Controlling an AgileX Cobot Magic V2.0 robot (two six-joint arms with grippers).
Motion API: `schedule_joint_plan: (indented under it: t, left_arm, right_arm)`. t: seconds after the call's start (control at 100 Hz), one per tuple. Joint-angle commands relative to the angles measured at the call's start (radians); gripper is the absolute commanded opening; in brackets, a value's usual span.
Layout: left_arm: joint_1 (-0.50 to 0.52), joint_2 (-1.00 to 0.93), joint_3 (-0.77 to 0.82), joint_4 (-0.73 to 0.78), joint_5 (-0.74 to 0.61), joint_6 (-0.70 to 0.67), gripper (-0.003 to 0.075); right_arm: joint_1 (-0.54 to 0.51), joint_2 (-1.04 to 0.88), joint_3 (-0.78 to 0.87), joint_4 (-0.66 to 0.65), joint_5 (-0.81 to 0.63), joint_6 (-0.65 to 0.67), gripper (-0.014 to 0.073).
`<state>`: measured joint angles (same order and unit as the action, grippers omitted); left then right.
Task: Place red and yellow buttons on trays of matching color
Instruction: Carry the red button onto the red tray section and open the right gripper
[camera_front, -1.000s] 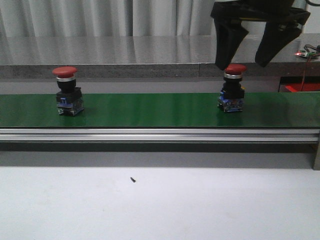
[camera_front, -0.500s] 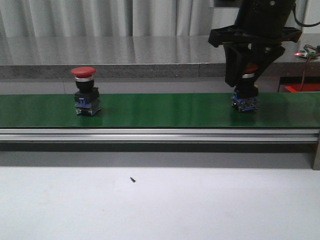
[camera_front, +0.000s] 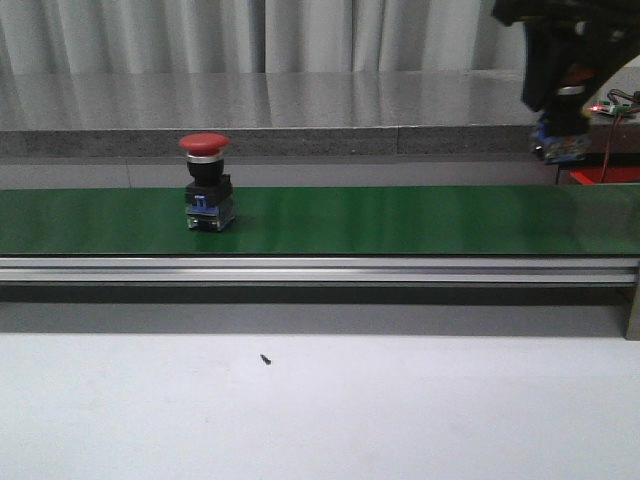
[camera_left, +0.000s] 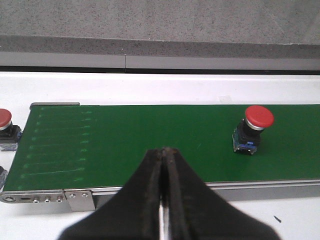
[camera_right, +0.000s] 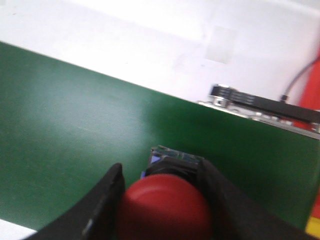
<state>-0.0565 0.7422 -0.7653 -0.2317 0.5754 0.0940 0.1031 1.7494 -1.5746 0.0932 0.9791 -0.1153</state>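
The right gripper (camera_front: 562, 95) is cut off by the top edge of the front view, and its dark fingers (camera_front: 540, 70) hide most of the held button (camera_front: 563, 135); only the blue base and a strip of silver collar show there. The right wrist view is blurred, but shows the red cap clamped between the two fingers, above the right end of the green belt (camera_front: 400, 220), cap up and long axis roughly upright. A second red button (camera_front: 208, 183) stands upright on the belt, left of centre, cap up. The left gripper (camera_left: 165, 165) hangs over the belt's near edge, fingers pressed together on nothing. Two more buttons (camera_left: 6, 127) are cut off by the left wrist view's edge.
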Motion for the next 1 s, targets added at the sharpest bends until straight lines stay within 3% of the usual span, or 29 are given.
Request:
schedule_joint_plan:
  t: [0.0, 0.41, 0.99]
  left_arm:
    - [-0.011, -0.005, -0.027, -0.018, -0.07, 0.0, -0.002]
    - [-0.011, -0.005, -0.027, -0.018, -0.068, 0.0, -0.002]
    - [-0.011, -0.005, -0.027, -0.018, -0.068, 0.0, -0.002]
  right_arm:
    - [-0.068, -0.064, -0.031, -0.002, -0.009, -0.004, 0.0162]
    - [-0.336, -0.058, -0.031, -0.002, -0.078, -0.004, 0.0162]
    - [-0.36, 0.179, -0.152, -0.024, -0.094, -0.009, 0.0162]
